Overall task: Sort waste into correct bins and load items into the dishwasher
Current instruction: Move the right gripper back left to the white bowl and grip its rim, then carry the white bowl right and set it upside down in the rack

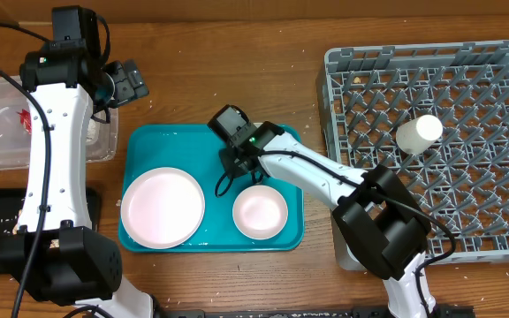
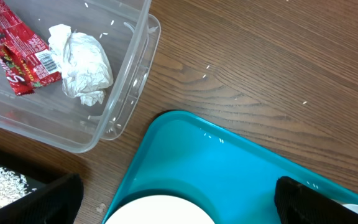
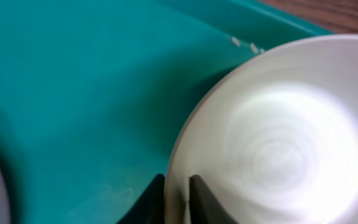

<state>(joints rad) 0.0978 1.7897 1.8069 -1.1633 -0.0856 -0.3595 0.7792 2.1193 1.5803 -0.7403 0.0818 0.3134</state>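
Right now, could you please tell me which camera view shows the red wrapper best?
The left wrist view: the red wrapper lies unobstructed in the clear tub, beside the napkin. Overhead, only a red sliver shows beside the left arm. The right wrist view misses it entirely.

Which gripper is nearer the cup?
Right. The right gripper clamps the cup rim on the tray; the left gripper hangs open by the tub, far off.
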